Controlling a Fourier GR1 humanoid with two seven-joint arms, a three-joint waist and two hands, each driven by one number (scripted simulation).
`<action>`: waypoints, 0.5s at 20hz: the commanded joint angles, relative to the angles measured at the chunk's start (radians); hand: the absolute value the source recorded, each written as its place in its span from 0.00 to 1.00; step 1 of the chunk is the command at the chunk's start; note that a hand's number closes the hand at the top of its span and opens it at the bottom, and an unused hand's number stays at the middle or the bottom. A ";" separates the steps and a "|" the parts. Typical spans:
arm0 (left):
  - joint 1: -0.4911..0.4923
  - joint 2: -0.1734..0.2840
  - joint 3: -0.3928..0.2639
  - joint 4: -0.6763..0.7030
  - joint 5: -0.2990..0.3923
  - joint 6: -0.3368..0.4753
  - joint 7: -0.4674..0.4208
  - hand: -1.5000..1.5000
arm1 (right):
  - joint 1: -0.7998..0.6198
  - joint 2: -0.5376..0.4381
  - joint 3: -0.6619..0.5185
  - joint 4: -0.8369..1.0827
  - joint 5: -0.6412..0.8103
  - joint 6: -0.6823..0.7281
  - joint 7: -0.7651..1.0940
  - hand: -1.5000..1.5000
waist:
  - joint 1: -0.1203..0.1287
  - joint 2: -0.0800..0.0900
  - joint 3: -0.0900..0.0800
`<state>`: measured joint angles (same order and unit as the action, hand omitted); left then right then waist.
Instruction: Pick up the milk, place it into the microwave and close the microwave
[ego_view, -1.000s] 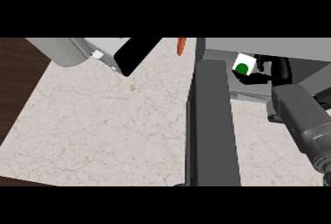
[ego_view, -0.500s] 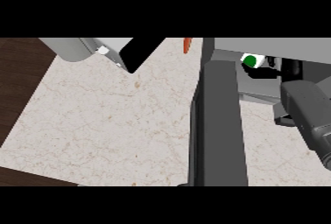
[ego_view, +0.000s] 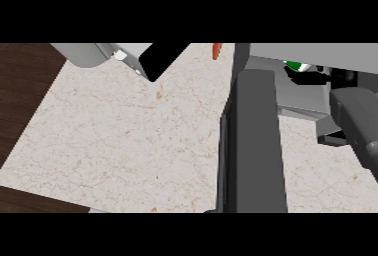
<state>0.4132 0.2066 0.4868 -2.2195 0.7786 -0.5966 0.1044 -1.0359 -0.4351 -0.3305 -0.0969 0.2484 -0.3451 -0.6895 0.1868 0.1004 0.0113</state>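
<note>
Milk (ego_view: 297, 65), its green cap just showing, is sitting inside the microwave (ego_view: 310, 102) at far right as the right hand (ego_view: 314, 76), fingers curled around it, is completing placement, leaving release and the open door (ego_view: 252, 145) to shut.

The desk (ego_view: 125, 145) has a pale beige, marble-patterned top with fine brown veining and specks. Dark brown wood-grain floor (ego_view: 22, 75) shows along its left edge and at the lower left corner. Lighting is even, with no strong shadows across the surface.
</note>
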 joint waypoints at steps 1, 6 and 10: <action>-0.012 0.013 0.009 0.001 -0.014 0.000 0.001 0.00 | -0.006 -0.009 -0.005 0.004 -0.002 -0.007 0.007 1.00 | 0.015 0.005 0.002; -0.040 0.035 0.017 0.017 -0.034 0.001 0.004 0.00 | -0.019 -0.028 -0.003 0.006 0.003 0.006 0.012 1.00 | 0.014 0.013 0.001; -0.055 0.033 0.009 0.030 -0.037 -0.003 -0.001 0.00 | -0.017 -0.013 -0.011 0.007 -0.002 -0.009 0.008 1.00 | 0.021 0.016 0.001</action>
<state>0.3784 0.2315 0.4929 -2.2000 0.7482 -0.5970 0.1088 -1.0502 -0.4484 -0.3386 -0.0917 0.2466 -0.3490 -0.6825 0.2031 0.1115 0.0126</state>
